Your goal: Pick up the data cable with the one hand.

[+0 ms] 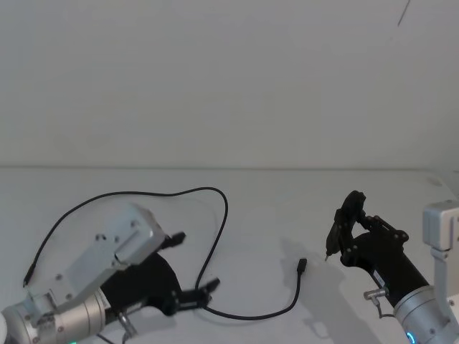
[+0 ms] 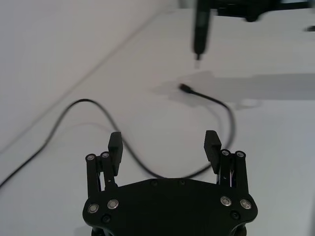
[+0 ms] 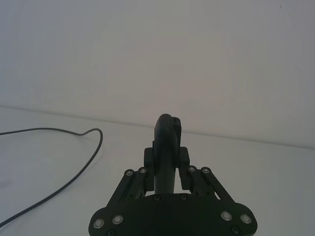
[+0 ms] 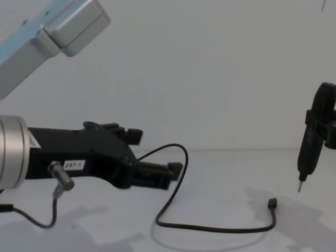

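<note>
The data cable (image 1: 226, 215) is a long thin black cord lying in curves on the white table, with its small black plug (image 1: 302, 265) at the right end. My left gripper (image 1: 192, 264), black with a "297-1" label (image 4: 73, 164), hovers low over the cable's near bend with its fingers open and nothing between them. In the left wrist view the cable (image 2: 88, 101) runs across the table under the gap of the left gripper (image 2: 164, 147). To the right of the plug, my right gripper (image 1: 351, 215) is shut on a black pen-shaped tool (image 1: 333, 236) pointing down.
A short dark wire with a silver connector (image 4: 60, 178) hangs from the left wrist. A white bracket (image 1: 441, 222) stands at the far right. The white table (image 1: 287, 193) meets a plain white wall behind. The cable's far end (image 1: 27, 279) lies at the left.
</note>
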`<action>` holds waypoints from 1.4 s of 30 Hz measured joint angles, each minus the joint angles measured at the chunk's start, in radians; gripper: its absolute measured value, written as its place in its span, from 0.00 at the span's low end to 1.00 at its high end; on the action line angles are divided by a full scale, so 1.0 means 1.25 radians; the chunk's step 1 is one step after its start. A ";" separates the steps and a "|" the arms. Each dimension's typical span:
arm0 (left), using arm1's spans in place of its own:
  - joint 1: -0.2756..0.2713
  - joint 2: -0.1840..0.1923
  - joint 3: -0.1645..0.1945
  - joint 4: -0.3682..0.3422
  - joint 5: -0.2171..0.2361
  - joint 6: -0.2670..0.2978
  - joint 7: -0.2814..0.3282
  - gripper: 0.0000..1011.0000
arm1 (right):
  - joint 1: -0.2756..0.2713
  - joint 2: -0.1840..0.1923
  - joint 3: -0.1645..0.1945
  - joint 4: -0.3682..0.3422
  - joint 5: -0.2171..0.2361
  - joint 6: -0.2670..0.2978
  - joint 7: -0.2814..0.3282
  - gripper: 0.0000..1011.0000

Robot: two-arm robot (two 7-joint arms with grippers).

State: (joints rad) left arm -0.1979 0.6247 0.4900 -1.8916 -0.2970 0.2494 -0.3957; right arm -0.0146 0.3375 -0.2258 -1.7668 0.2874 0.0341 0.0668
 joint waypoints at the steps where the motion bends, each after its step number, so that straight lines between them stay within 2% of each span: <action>1: -0.001 0.004 0.002 -0.006 -0.003 0.005 -0.008 0.99 | 0.000 0.000 0.000 0.000 0.000 0.000 0.000 0.28; 8: -0.019 0.023 0.028 -0.038 -0.028 0.055 -0.078 0.99 | 0.000 0.000 0.000 0.000 0.000 0.000 0.000 0.28; 17: -0.061 0.018 0.074 -0.051 -0.046 0.126 -0.140 0.99 | 0.000 0.000 0.000 0.000 0.000 0.000 0.000 0.28; 26: -0.089 -0.009 0.106 -0.040 -0.036 0.189 -0.127 0.99 | 0.000 0.000 0.000 0.000 0.000 0.000 0.000 0.28; 33: -0.113 -0.049 0.130 -0.011 -0.016 0.238 -0.098 0.99 | 0.000 0.000 0.000 0.000 0.000 0.000 0.000 0.28; 42: -0.145 -0.101 0.157 0.037 0.003 0.273 -0.080 0.99 | 0.000 0.000 0.000 0.000 0.000 0.000 0.000 0.28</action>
State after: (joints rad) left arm -0.3785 0.4984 0.6866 -1.8458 -0.2929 0.5909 -0.4953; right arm -0.0147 0.3374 -0.2258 -1.7668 0.2873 0.0341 0.0668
